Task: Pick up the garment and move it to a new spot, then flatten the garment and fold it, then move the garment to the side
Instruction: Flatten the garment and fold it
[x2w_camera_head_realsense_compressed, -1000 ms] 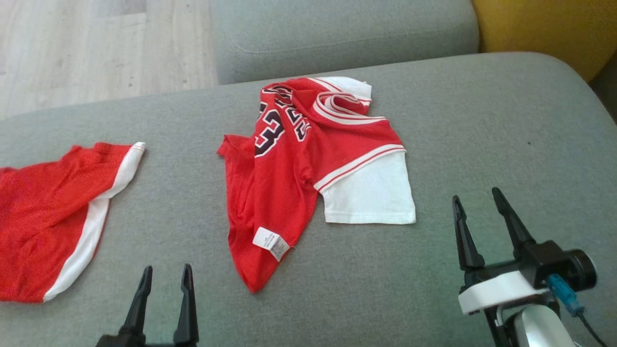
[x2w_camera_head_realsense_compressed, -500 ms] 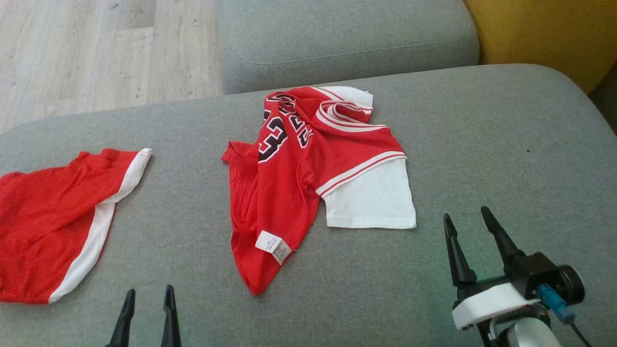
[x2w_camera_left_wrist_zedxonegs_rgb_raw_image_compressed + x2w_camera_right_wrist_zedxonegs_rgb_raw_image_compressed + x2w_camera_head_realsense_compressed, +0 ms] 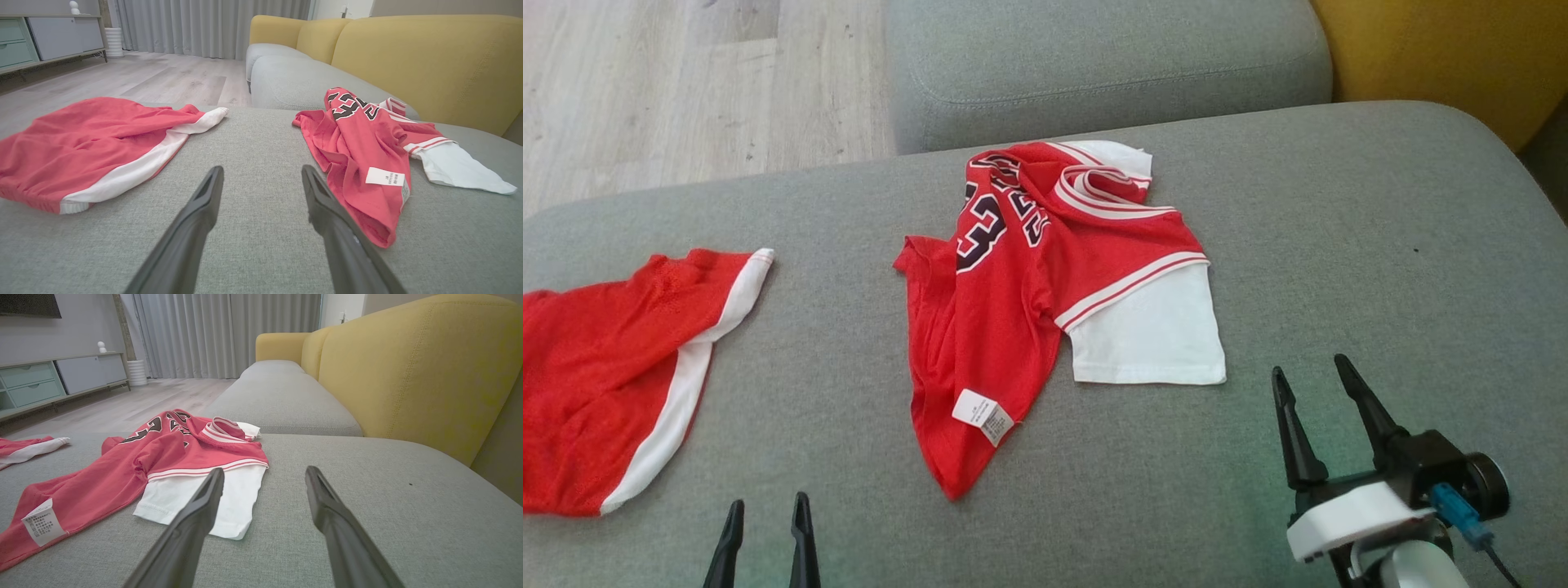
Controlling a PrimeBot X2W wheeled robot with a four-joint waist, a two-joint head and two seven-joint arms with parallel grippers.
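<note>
Pullback: I ease my left gripper (image 3: pixel 768 500) and right gripper (image 3: pixel 1307 365), both splayed empty, away from the crumpled red-and-white mesh jersey (image 3: pixel 996 327) ahead; pickup unstarted.

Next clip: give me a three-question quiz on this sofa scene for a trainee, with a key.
1. True or false: the right gripper is shut on the jersey.
2. What lies to the robot's left of the jersey on the grey cushion? A) a folded towel B) a red garment with a white stripe C) a yellow pillow
3. What small item shows on the jersey close to its near hem?
Key: 1 false: it stands open and apart from the jersey, as does the left gripper. 2 B. 3 a white label.
</note>
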